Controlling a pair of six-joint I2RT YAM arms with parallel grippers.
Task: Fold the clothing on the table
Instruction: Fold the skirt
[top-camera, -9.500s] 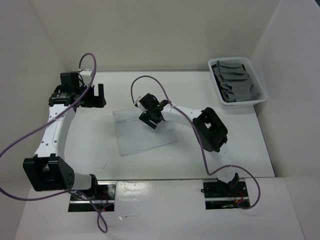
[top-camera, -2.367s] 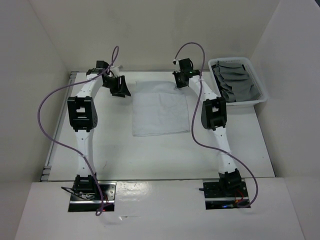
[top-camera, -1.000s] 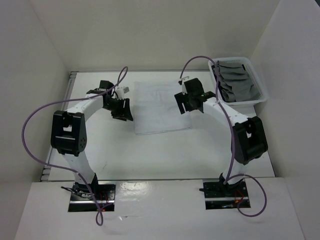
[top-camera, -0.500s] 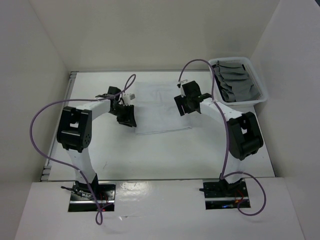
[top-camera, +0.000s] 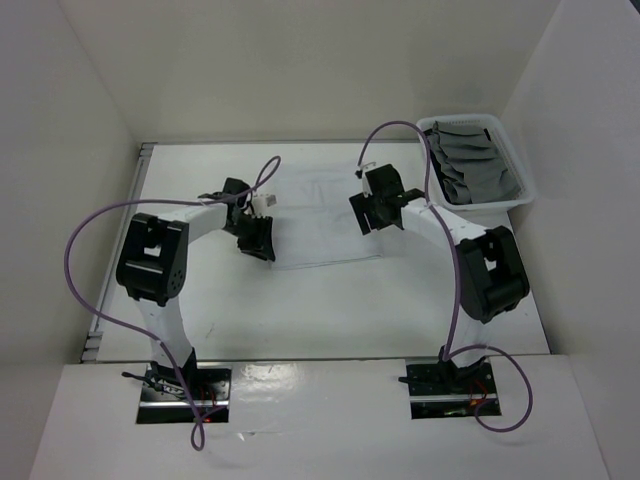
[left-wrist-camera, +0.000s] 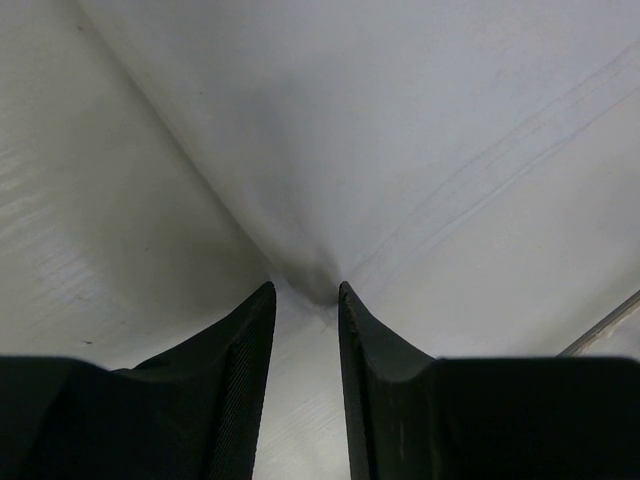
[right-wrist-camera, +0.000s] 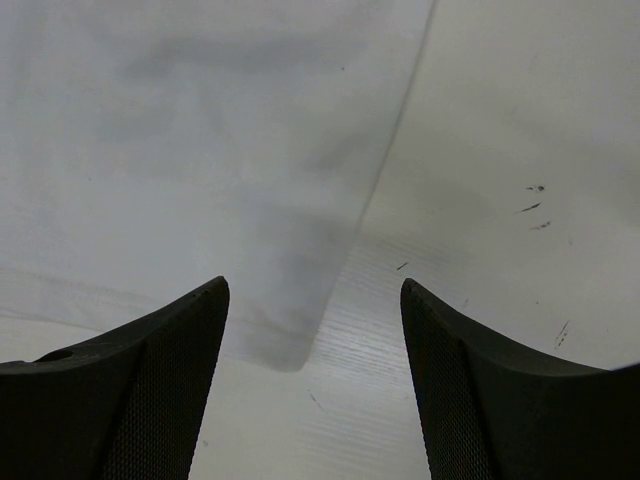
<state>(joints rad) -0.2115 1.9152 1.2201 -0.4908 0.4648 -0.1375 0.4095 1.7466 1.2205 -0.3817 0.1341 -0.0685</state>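
On the worktop (top-camera: 350, 310), left fingers (left-wrist-camera: 240, 380) are closing on the cloth (top-camera: 320, 215) at its near-left corner; right fingers (right-wrist-camera: 150, 380) spread wide over the near-right corner.

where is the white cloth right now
Top view: the cloth lies on the table between the left pincer and right pincer, left of the bin.

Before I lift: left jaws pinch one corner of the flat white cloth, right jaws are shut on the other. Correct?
No: the right wrist view shows the right gripper wide open, straddling the flat white cloth's corner ungripped. The left gripper is still closing on its corner.
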